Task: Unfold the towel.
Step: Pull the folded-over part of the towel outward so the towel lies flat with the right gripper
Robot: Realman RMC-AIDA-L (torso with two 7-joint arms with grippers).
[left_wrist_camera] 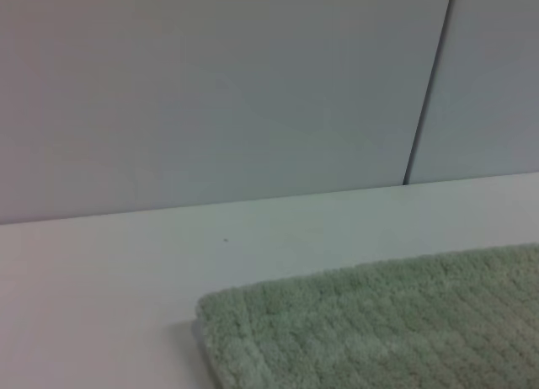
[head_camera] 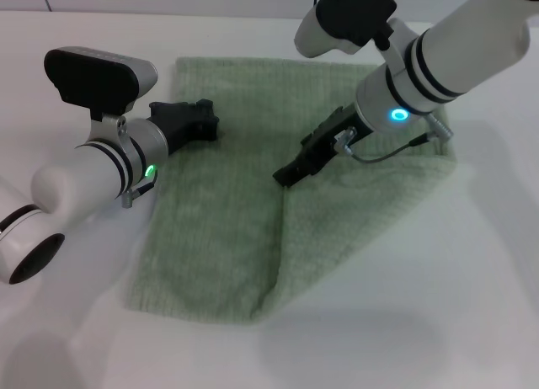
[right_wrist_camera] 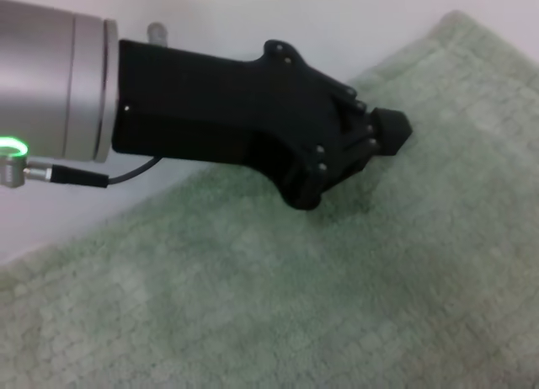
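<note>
The right gripper points down and to the left, its black tip pressed at the middle of the towel, right where a fold edge runs from that point toward the near side. Whether its fingers are closed on cloth or merely resting there I cannot tell; the gap is hidden. The left gripper lies low over the towel's far-left part, just inside the left hem, pointing right. From the right wrist camera its fingers look drawn together at the tip, with no cloth visibly caught between them.

The towel lies flat on the white table, centre of the scene, with a doubled flap on its right half: the upper layer's free edge runs near-to-far from the right gripper's tip down to the near corner. That edge is the relation that matters. It lies directly under and nearward of the right gripper, while the left gripper is well apart from it on the far-left. The right arm is therefore the nearer one to lift that flap.
</note>
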